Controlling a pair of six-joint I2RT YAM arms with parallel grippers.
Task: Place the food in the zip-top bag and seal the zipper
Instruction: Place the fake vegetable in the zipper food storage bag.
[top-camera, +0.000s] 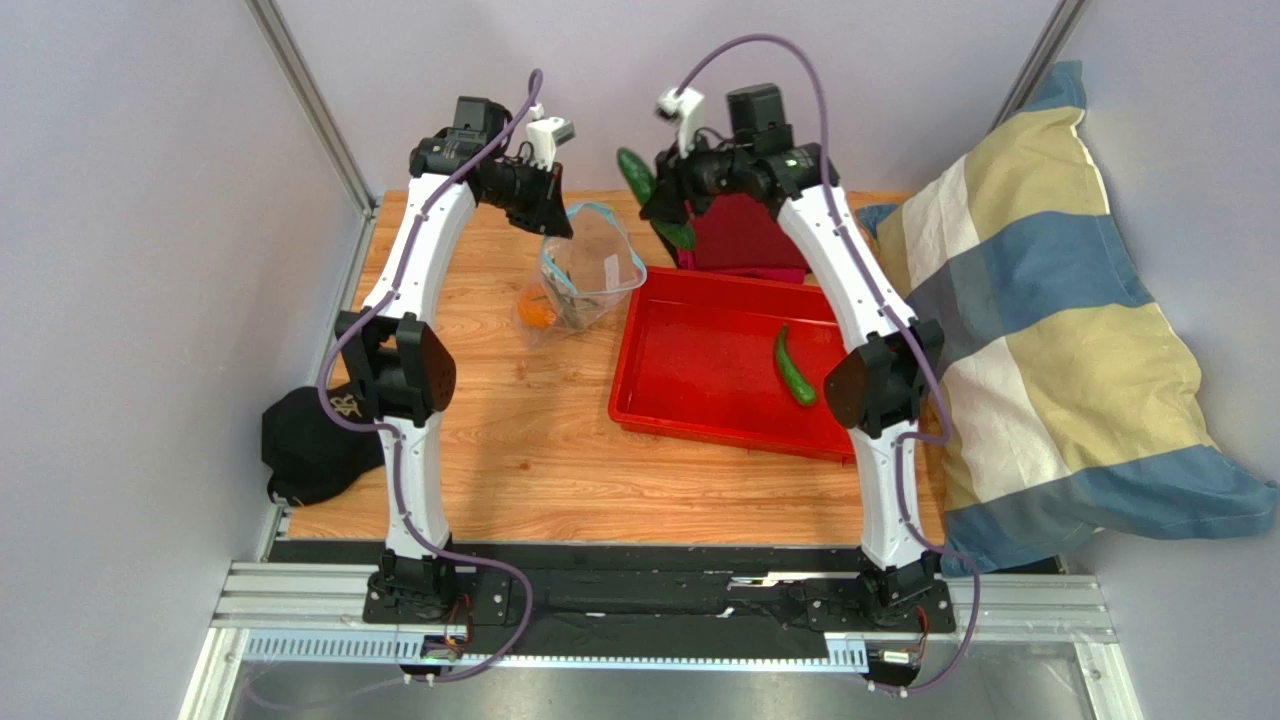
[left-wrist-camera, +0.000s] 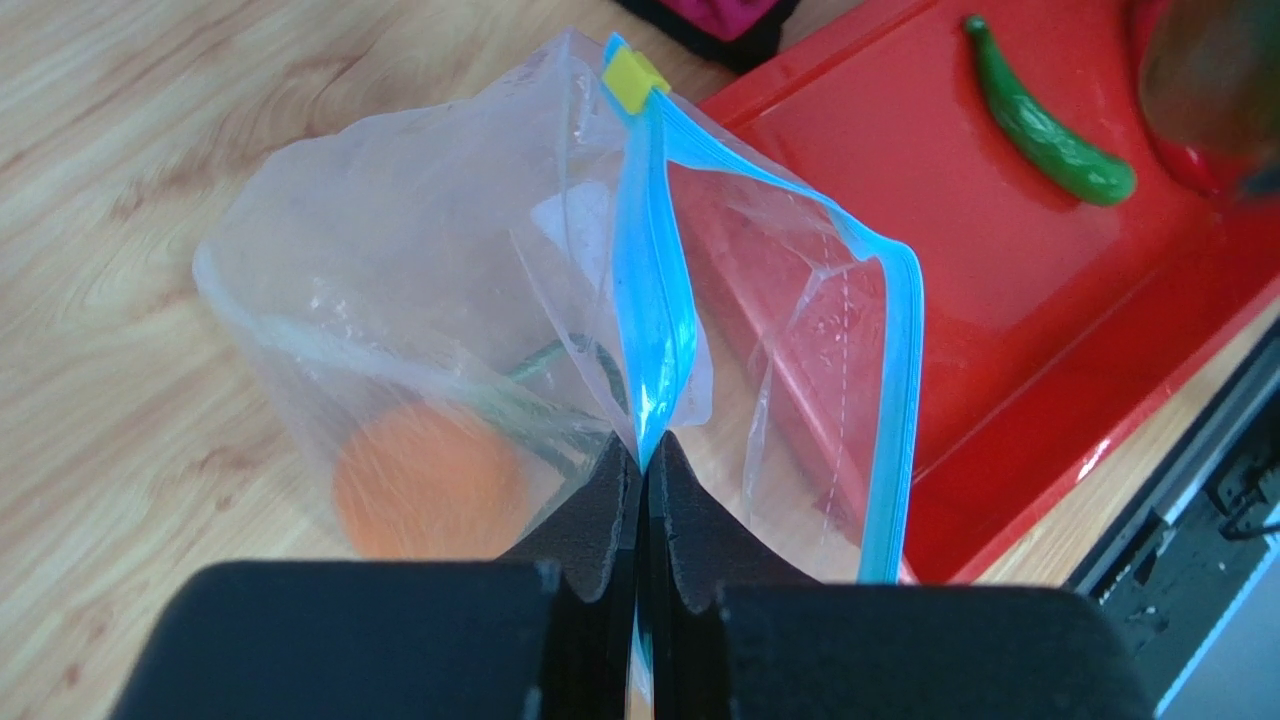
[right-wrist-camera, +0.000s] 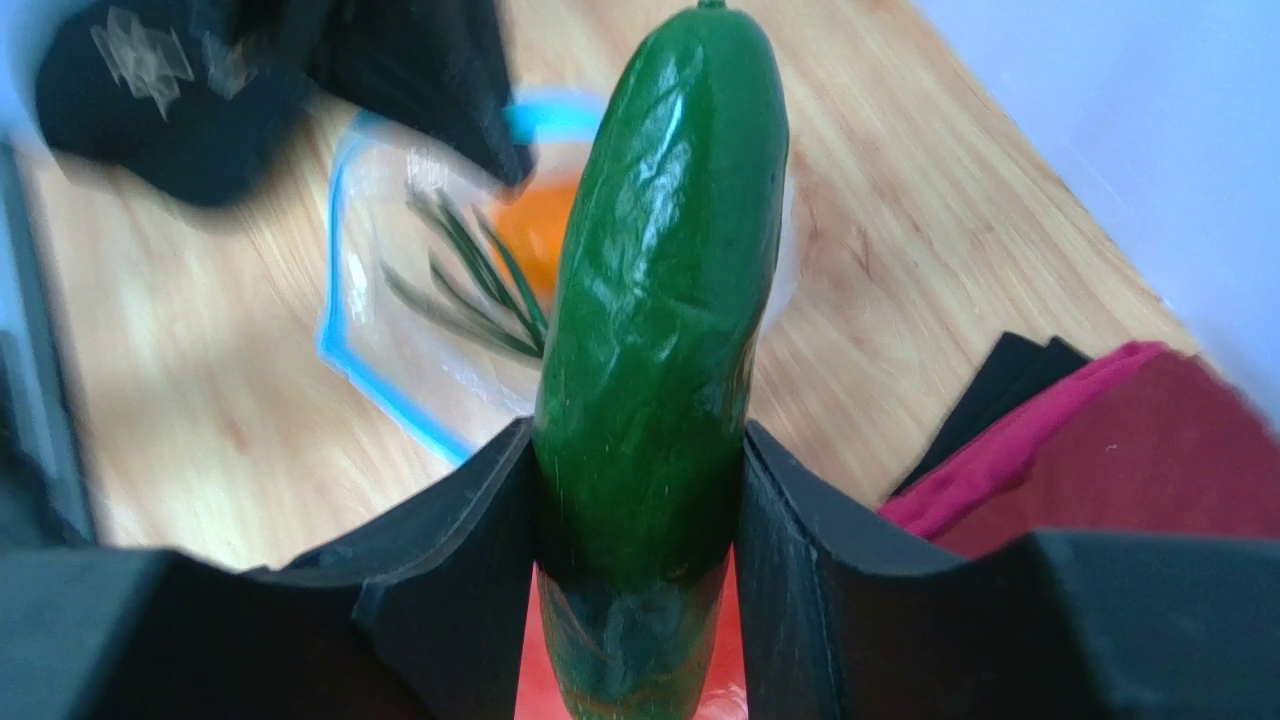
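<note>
We find the red tray (top-camera: 691, 375) holding one curved green vegetable (top-camera: 793, 368). Just beside it, the zip-top bag (top-camera: 589, 278) contains the orange fruit (left-wrist-camera: 428, 483) and green onion (right-wrist-camera: 473, 285). Farther back, the left gripper (left-wrist-camera: 643, 465) is clenched on the zipper (left-wrist-camera: 657, 300). The right gripper (right-wrist-camera: 639, 450) grasps a thick green vegetable (right-wrist-camera: 669, 255) near the bag's mouth.

Left hand (left-wrist-camera: 643, 458), right hand (right-wrist-camera: 637, 450): clamped

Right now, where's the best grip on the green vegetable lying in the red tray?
Take the green vegetable at mid-body, coming straight down from above, with the jaws set across its narrow width. It lies flat on the floor of the red tray, long and slightly curved, with bare tray on either side. One end tapers thin, so the middle probably gives the steadiest bite.
</note>
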